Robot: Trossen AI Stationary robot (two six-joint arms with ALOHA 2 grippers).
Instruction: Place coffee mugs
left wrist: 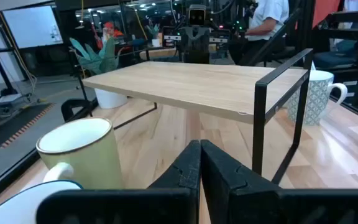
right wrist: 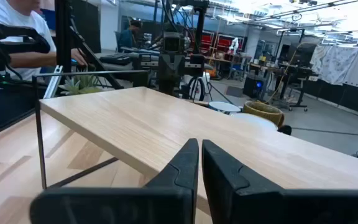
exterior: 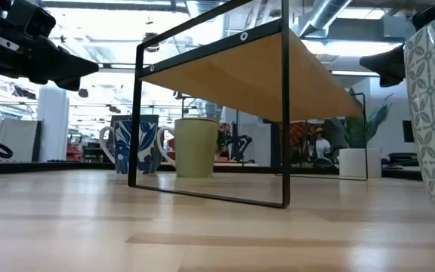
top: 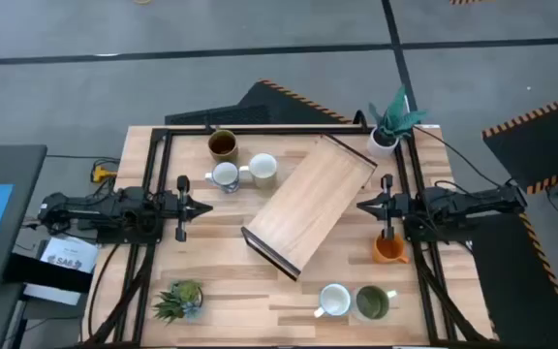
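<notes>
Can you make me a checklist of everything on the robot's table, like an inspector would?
Surface: wooden table, with a wooden shelf on a black frame in the middle.
Job's things: dark brown mug, two pale mugs at the far left; orange mug at right; white mug and olive green mug near the front.
Clutter: spiky plant, teal-leaf pot.
Grippers: left gripper shut, empty; right gripper shut, empty.
Cables: black ones beside each arm.
Surroundings: people at desks beyond.
</notes>
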